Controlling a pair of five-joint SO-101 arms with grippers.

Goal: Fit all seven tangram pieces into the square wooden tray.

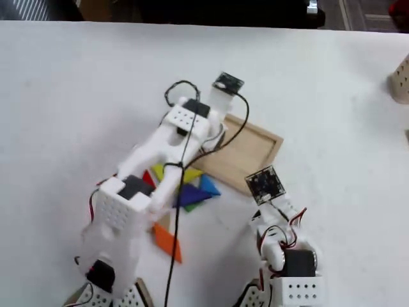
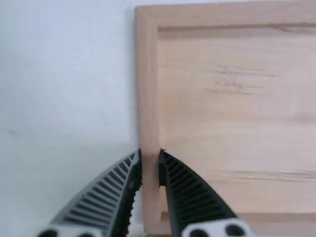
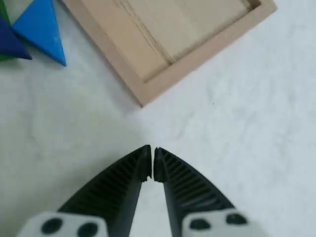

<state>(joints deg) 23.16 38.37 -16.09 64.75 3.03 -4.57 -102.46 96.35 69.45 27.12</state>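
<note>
- The left gripper [image 2: 150, 164] is at the rim of the square wooden tray [image 2: 232, 113]. One finger [image 2: 118, 192] is on the table side and the other is inside the tray.
- The tray floor in front of this gripper is bare wood.
- The tray lies at an angle on the white table [image 1: 77, 96], a little behind the middle.
- The tangram pieces lie on the table just beside the tray's near edge, all outside it.
- A light blue triangle [image 1: 209, 185] is near the tray. Next to it are a dark blue piece [image 1: 188, 195] and a green piece [image 1: 195, 206].
- A red piece [image 1: 148, 178] and a yellow piece [image 1: 192, 174] are partly hidden under the left arm [image 1: 160, 153].
- An orange piece [image 1: 168, 242] lies apart, closer to the arm bases.
- A black cable [image 1: 176, 224] runs along the left arm and over the pieces.
- A pale object with holes [image 1: 400, 80] stands at the table's right edge, well apart.
- The left gripper is closed on the tray rim, with only the width of the rim between its jaws.
- The right gripper [image 3: 152, 157] is closed, tip against tip, and holds nothing. It is over bare table near a tray corner.
- The left arm is stretched out from its base across the pieces, with the wrist bent down at the tray's far left side.
- The right arm [image 1: 281, 236] is folded close to its base and its wrist points toward the tray.
</note>
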